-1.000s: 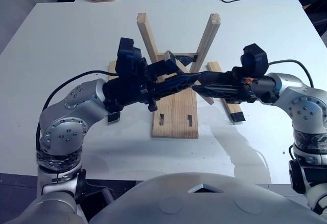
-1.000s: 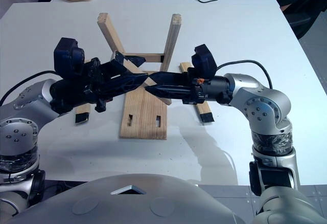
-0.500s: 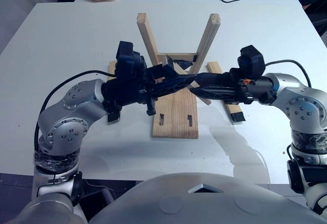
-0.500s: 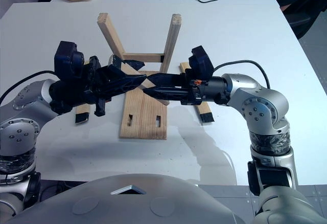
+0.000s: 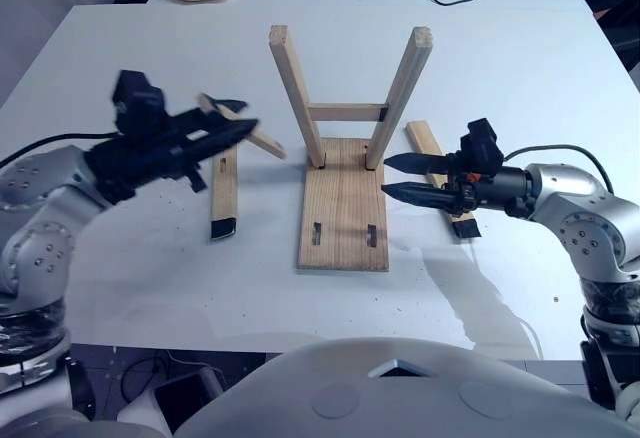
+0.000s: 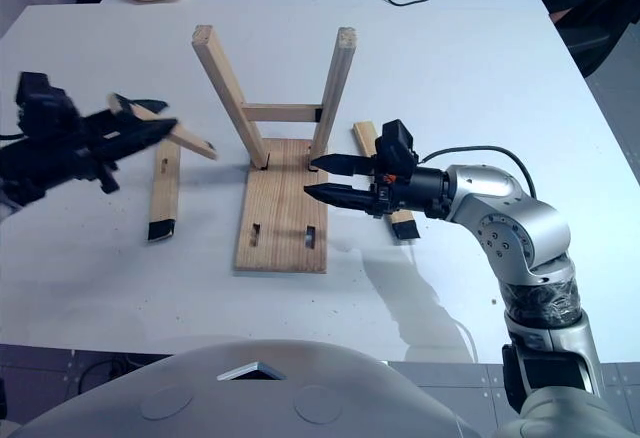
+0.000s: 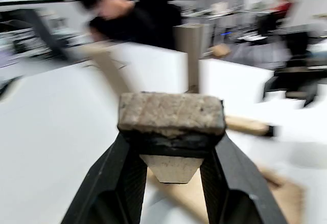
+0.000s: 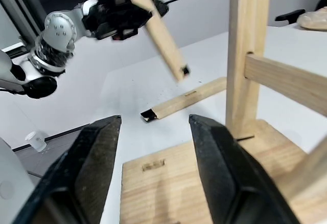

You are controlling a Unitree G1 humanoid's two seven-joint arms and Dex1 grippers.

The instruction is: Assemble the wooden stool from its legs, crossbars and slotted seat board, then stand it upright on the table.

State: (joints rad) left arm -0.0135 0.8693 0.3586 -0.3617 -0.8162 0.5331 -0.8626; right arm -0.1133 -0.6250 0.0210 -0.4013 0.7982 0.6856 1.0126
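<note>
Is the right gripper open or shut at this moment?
Open: the right gripper has its fingers apart, nothing between them, near the seat board.

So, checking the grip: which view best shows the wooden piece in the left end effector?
The right wrist view: the wooden piece shows lengthwise, held aloft. The left wrist view gives its end face, clamped; the eye views show its free end.

White table point(image 5: 520, 58) (black cable point(image 5: 441, 2) at far edge), office desks point(image 7: 240, 35) beyond.
</note>
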